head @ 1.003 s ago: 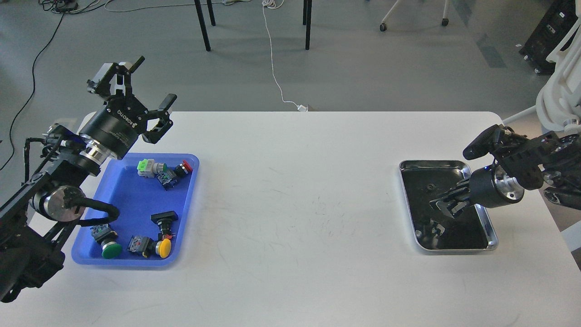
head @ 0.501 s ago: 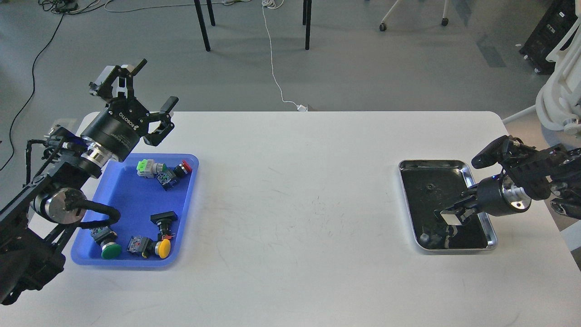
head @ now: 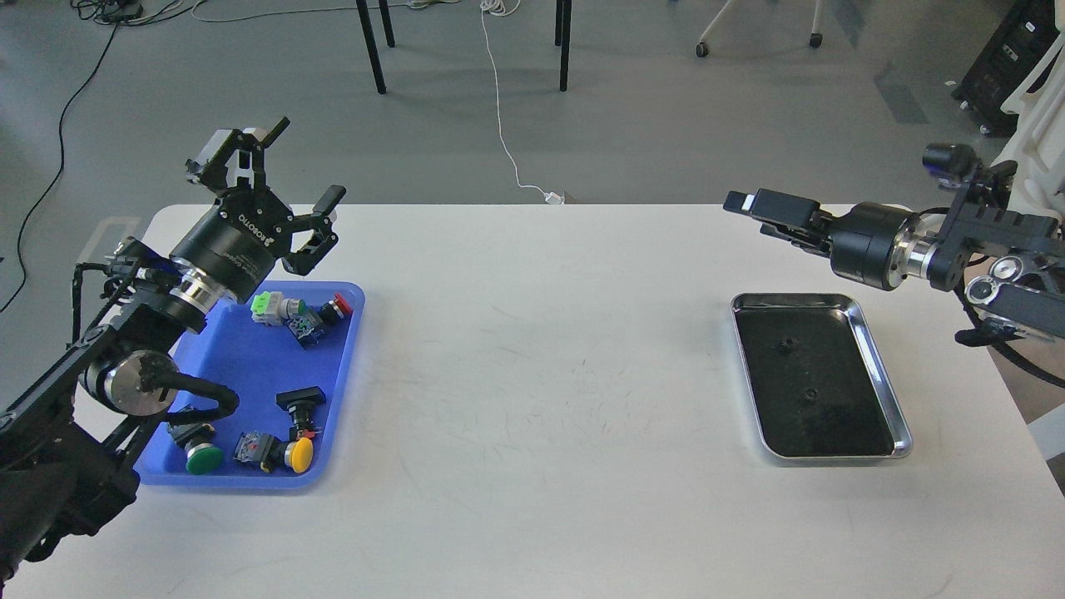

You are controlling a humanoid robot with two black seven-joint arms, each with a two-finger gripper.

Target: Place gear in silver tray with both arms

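Note:
The silver tray [head: 795,297] lies on the right of the white table. Two small dark gears lie apart on its black floor, one towards the back [head: 782,344] and one near the middle [head: 809,395]. My right gripper [head: 746,205] is raised above the table behind the tray's far edge and points left. It is seen side-on, so I cannot tell how its fingers stand, and nothing shows in it. My left gripper [head: 309,158] is open and empty, raised over the far corner of the blue tray [head: 241,366].
The blue tray holds several push-button switches with green, red and yellow caps. Bare white tabletop [head: 541,358] stretches between the two trays. Chair legs and cables are on the floor beyond the table's far edge.
My right gripper has lifted out of the silver tray and swung up and back. A second gear now shows on the tray's floor. My left gripper has shifted slightly right.

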